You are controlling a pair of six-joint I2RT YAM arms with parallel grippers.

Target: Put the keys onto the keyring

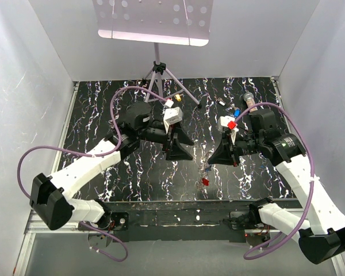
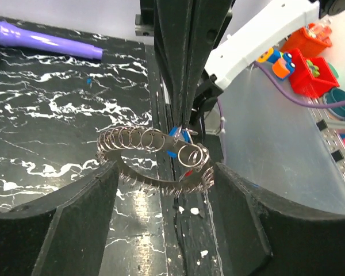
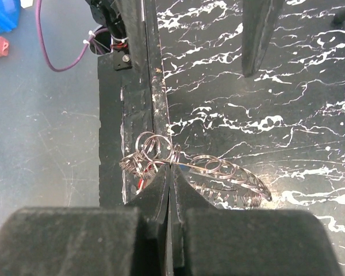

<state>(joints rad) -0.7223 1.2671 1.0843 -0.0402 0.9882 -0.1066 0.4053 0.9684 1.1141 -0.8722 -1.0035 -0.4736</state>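
Right gripper [image 3: 169, 172] is clamped on the keyring [image 3: 218, 169], which is held above the desk [image 1: 149, 172] toward its near edge. A blue key [image 2: 175, 138] sits among the loops. Left gripper [image 2: 164, 172] stands apart, facing the ring without contact.

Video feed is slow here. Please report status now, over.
Left hand open, keyring just ahead. Right hand shut on keyring, blue key at its tips. No obstacle seen.

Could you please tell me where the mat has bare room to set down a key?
Free: the black marbled mat between the left wall and left arm, and its front strip left of the red-headed key. Crowded: back right, around the small scattered keys.
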